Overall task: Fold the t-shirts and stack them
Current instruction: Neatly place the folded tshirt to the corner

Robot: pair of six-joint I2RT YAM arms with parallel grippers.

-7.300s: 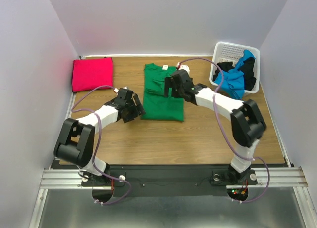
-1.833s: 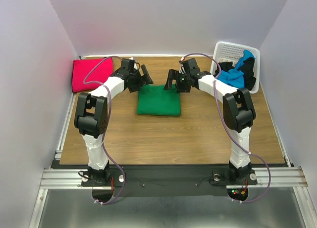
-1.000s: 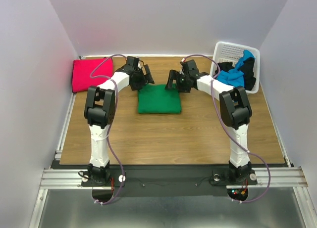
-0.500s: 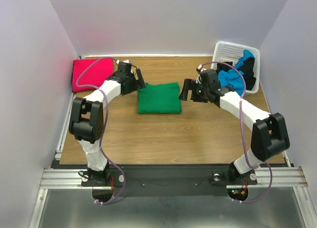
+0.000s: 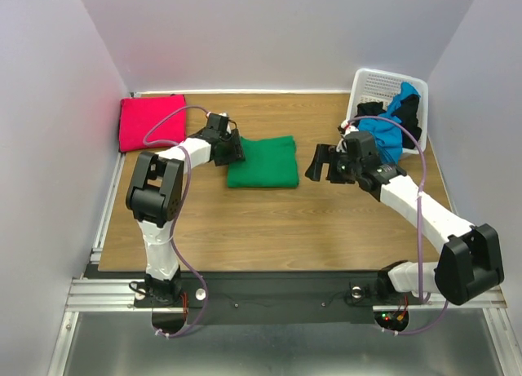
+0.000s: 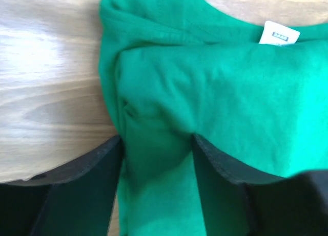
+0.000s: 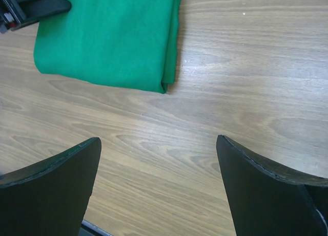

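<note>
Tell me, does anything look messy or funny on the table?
Mostly the white basket at the far right: a blue t-shirt and a black t-shirt are stuffed in unfolded, the blue one hanging over its rim. The green t-shirt is folded, but its edge puckers where the left claw pinches it. The magenta t-shirt lies neat.

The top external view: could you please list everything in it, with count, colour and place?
green t-shirt: 1, green, folded, table centre
magenta-red t-shirt: 1, magenta-red, folded, far left corner
blue t-shirt: 1 visible, blue, in basket
black t-shirts: count unclear, black, in basket
basket: 1, white, far right corner
table: 1, brown wood
left end effector: 1, black, jaws astride green t-shirt's left edge
right end effector: 1, black, open, over bare table right of green t-shirt
</note>
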